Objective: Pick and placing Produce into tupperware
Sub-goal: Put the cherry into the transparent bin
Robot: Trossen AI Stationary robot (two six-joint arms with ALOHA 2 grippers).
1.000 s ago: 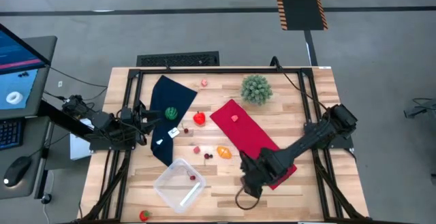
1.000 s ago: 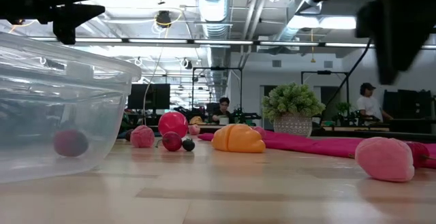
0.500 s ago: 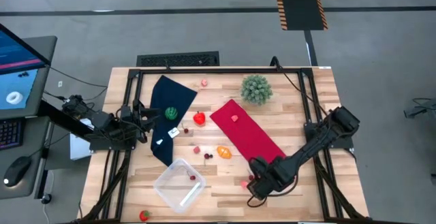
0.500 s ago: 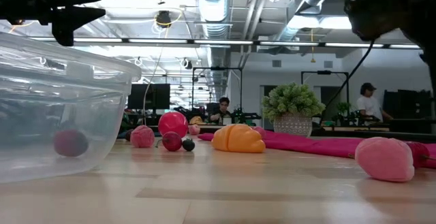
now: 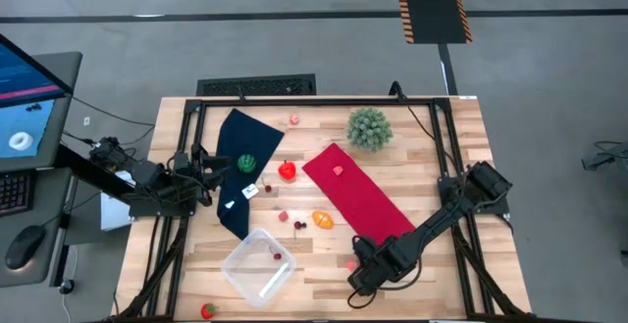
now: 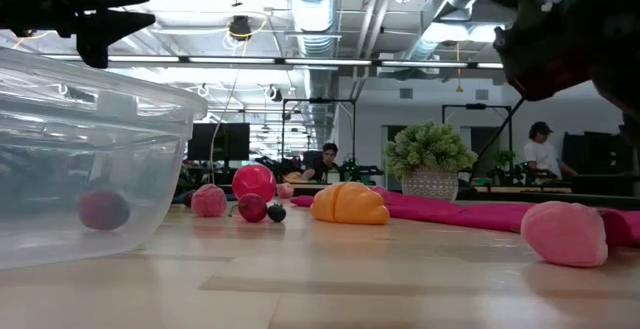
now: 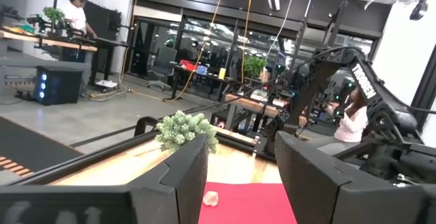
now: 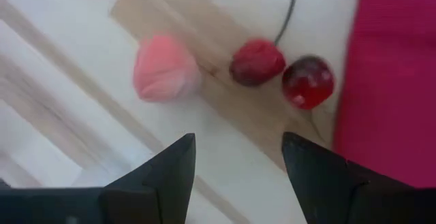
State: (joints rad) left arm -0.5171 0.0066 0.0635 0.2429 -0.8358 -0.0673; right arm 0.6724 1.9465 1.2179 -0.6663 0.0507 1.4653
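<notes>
The right gripper (image 5: 359, 282) hung over bare wood just beside the near end of the red cloth (image 5: 361, 200). Its fingers (image 8: 163, 176) stood apart with nothing between them, touching nothing. Past them lay a pink fruit (image 8: 164, 68) and two cherries (image 8: 283, 73), the cherries nearest the cloth's edge. The clear box (image 5: 258, 266) sat well to the left of the cloth, with one dark berry (image 6: 104, 209) inside. An orange piece (image 5: 322, 219) and a red pepper (image 5: 287, 171) lay just off the cloth's left edge. The left gripper (image 7: 240, 176) waited far left of the cloth, fingers apart and empty.
</notes>
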